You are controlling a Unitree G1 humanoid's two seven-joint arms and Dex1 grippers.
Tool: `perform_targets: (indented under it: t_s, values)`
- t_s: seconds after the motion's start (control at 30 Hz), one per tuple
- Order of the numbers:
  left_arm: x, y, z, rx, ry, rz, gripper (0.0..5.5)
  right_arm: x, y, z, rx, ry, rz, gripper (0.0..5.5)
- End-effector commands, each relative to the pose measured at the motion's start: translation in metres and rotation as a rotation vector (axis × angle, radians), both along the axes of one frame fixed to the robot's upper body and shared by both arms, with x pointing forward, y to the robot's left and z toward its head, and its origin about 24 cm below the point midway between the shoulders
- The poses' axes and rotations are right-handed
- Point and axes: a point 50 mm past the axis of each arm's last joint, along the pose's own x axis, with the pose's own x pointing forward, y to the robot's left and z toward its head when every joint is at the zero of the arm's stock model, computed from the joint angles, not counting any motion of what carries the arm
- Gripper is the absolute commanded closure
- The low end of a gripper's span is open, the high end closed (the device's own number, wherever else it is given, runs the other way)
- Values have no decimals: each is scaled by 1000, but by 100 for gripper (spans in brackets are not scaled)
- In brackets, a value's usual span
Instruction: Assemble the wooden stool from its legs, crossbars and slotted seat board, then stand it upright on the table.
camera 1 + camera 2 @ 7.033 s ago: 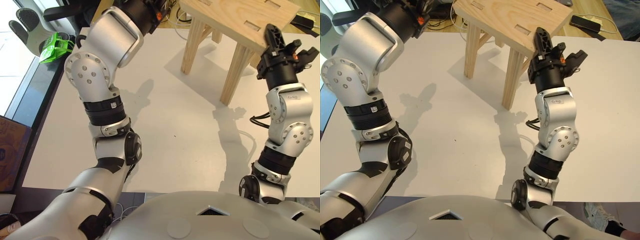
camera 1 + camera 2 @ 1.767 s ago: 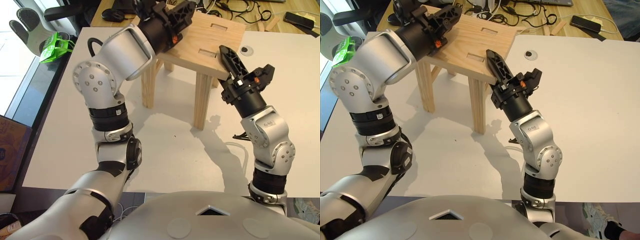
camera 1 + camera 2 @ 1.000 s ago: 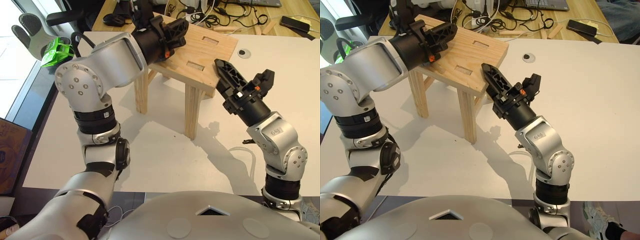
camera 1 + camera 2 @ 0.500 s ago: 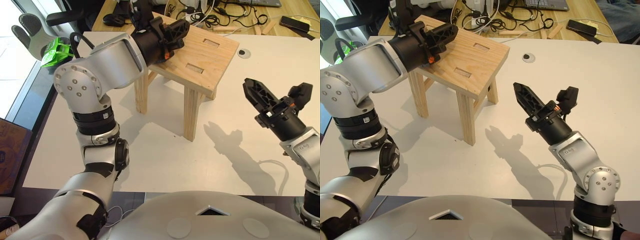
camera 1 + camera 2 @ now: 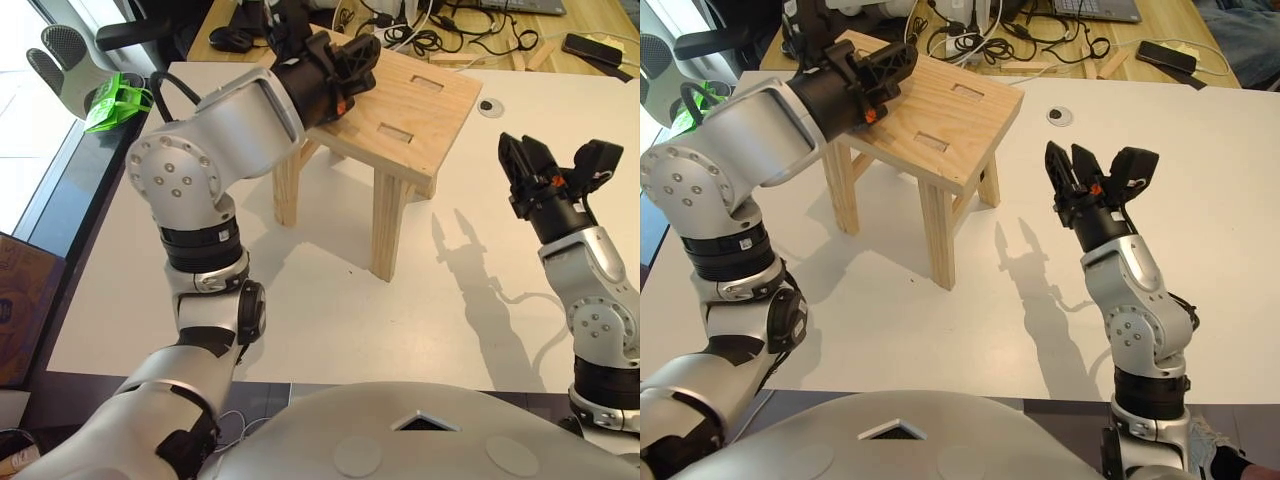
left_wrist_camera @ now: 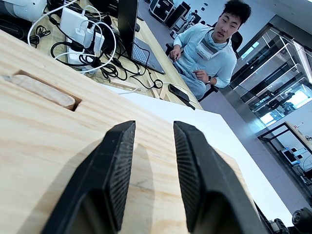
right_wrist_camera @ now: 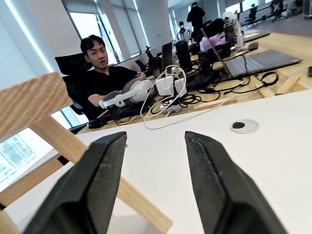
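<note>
- The wooden stool (image 5: 395,120) stands upright on its legs on the white tabletop (image 5: 320,300), toward the far left part of it.
- Its slotted seat board (image 5: 945,115) lies flat on top. Two rectangular slots show on the side nearer the right arm, one near slot (image 5: 397,132) and one far slot (image 5: 432,83).
- In the left wrist view another slot (image 6: 41,90) has the end of a wooden piece sitting in it, just below the board's surface.
- The front leg (image 5: 388,225) and the left leg (image 5: 287,190) both touch the tabletop. A crossbar (image 7: 27,179) runs between legs under the seat.
- The left hand (image 5: 352,62) lies over the seat board's far left corner. Its fingers (image 6: 114,170) are a little parted, side by side just above the wood, with nothing between them.
- The right hand (image 5: 1098,172) is held above the tabletop to the right of the stool, well apart from it. Its fingers (image 7: 95,187) are partly parted and it carries nothing.
- A round cable grommet (image 5: 490,107) sits in the tabletop beyond the right hand.
- Behind the tabletop is a wooden desk (image 5: 1110,45) with tangled cables (image 5: 980,40) and a phone (image 5: 583,48) on it.
</note>
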Motion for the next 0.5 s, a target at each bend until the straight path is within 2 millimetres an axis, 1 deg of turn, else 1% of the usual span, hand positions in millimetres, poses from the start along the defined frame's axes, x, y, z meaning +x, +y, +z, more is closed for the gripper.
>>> perform_targets:
  t_s: [0.03, 0.17, 0.33, 0.4, 0.47, 0.5]
  values:
    - [3, -14, -72, 120, 230, 29, 403, 15, -3, 16, -111, -103, -91, 329]
    - [18, -23, -74, 99, 168, 85, 403, 25, -3, 21, -193, -157, -158, 329]
    - [35, -31, -75, 91, 85, 134, 403, 36, 5, 26, -175, -200, -186, 329]
    - [37, -35, -79, 102, 62, 143, 403, 40, 9, 34, -170, -234, -190, 329]
    - [39, -36, -73, 97, 5, 173, 403, 44, 13, 43, -170, -272, -191, 329]
    - [40, -36, -63, 71, -49, 191, 403, 45, 14, 46, -169, -284, -192, 329]
